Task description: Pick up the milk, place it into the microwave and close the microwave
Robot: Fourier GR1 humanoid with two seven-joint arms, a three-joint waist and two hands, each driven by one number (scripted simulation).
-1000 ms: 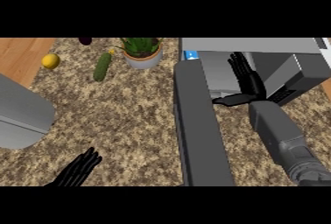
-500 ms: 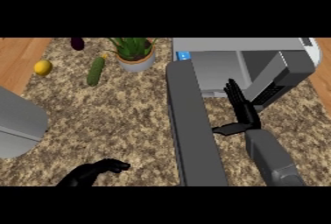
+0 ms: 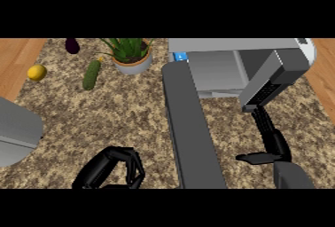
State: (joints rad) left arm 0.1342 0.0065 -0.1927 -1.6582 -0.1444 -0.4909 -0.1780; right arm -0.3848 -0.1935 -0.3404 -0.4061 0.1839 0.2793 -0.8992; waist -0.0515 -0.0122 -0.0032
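Observation:
The microwave (image 3: pixel 229 45) stands at the back right with its cavity (image 3: pixel 216 75) open. Its dark door (image 3: pixel 189 128) swings out towards me as a long strip. A small blue and white thing (image 3: pixel 180 56), possibly the milk, shows at the cavity's left corner; most of it is hidden. My right hand (image 3: pixel 270 139) is right of the door, just below the microwave's grey side panel (image 3: pixel 274 80). Its fingers are straight, its thumb sticks out left, and it holds nothing. My left hand (image 3: pixel 112 170) is at the lower edge, left of the door, with its fingers curled on nothing.
A potted plant (image 3: pixel 131 55), a cucumber (image 3: pixel 91 74), a lemon (image 3: pixel 37 72) and an eggplant (image 3: pixel 72 45) lie at the back left. A grey appliance (image 3: pixel 16 133) juts in at the left edge. Wooden floor shows past the counter at both back corners.
My right hand has drawn back out of the microwave's mouth towards me. My left hand has curled its fingers shut and come in from the lower left.

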